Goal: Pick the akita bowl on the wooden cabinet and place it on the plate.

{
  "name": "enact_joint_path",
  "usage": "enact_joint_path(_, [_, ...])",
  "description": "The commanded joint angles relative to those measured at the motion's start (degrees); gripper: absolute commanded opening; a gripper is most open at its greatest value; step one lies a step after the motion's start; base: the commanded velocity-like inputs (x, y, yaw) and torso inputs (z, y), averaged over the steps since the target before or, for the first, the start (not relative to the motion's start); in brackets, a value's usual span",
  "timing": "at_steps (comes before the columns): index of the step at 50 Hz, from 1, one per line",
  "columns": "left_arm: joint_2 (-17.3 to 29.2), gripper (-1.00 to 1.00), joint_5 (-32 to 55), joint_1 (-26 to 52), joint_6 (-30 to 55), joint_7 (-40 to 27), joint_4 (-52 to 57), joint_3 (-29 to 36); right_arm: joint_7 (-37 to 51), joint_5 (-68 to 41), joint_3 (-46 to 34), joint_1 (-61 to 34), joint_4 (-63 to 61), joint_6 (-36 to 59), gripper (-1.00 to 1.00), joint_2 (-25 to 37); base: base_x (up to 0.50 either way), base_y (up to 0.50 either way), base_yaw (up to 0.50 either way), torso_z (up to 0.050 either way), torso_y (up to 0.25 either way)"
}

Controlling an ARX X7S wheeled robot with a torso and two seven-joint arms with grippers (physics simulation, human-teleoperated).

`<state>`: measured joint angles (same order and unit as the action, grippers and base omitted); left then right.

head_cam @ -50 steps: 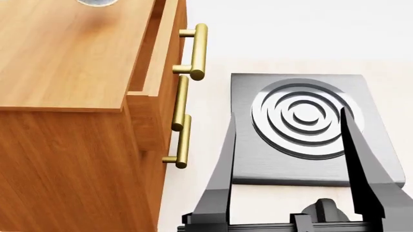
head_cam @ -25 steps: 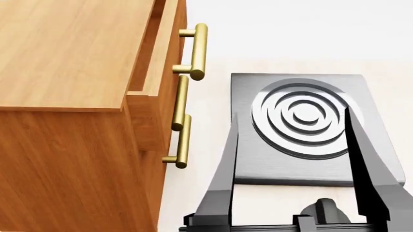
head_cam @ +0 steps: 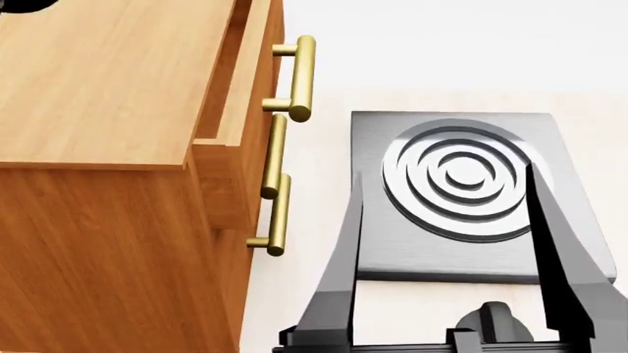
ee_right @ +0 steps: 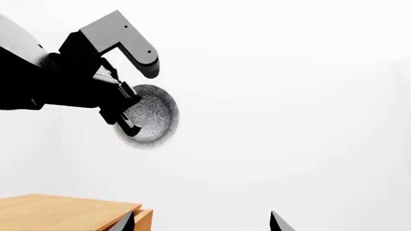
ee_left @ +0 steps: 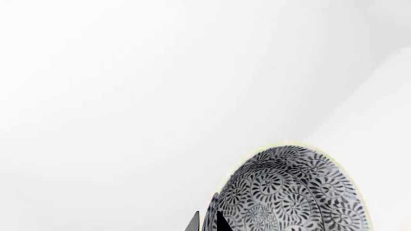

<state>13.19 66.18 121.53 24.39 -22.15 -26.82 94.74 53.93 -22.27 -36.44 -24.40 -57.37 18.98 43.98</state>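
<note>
The akita bowl (ee_right: 153, 119), white with a dense dark leaf pattern, hangs tilted in the air well above the wooden cabinet (ee_right: 61, 209). My left gripper (ee_right: 126, 113) is shut on its rim. In the left wrist view the bowl (ee_left: 295, 192) fills the lower corner, and the left gripper (ee_left: 207, 222) pinches the rim between its two fingertips. The right gripper (head_cam: 442, 173) stands open over the grey stove, holding nothing; its tips also show in the right wrist view (ee_right: 203, 222). The head view shows the cabinet (head_cam: 98, 88) but not the bowl. The plate is out of view.
A grey square stove (head_cam: 393, 246) with concentric rings lies on the pale floor right of the cabinet. Brass bar handles (head_cam: 302, 73) stick out from the cabinet's drawers toward the stove. A dark bit of the left arm (head_cam: 25, 4) shows at the head view's top left corner.
The bowl's underside, seen at the head view's top edge a second ago, has risen out of that view. The right gripper's fingers have shifted slightly.
</note>
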Motion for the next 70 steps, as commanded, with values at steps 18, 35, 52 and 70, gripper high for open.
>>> enact_joint_path(18, [6.6,-1.0,-7.4,0.0,-5.1,0.3,19.8,1.7,1.7,0.3,-2.4,-2.2,-2.4,2.7,1.0,0.7,0.0,0.0,0.0,0.0,0.0])
enact_joint_path(35, [8.5,-1.0,-7.9,-0.6,-6.1,1.2,22.1,0.9,10.0,-2.9,-12.5,-10.5,-1.9,-2.1,1.0,6.6,0.0,0.0,0.0,0.0,0.0])
enact_joint_path(52, [13.6,-1.0,-9.5,-2.2,-11.4,2.6,28.6,-0.8,11.0,-3.0,-13.1,-10.7,-1.4,-3.1,1.0,7.6,0.0,0.0,0.0,0.0,0.0])
enact_joint_path(70, [16.5,-1.0,-11.9,-4.1,-12.3,5.5,36.4,1.8,11.9,-3.2,-13.9,-11.4,-1.8,-3.3,1.0,8.4,0.0,0.0,0.0,0.0,0.001])
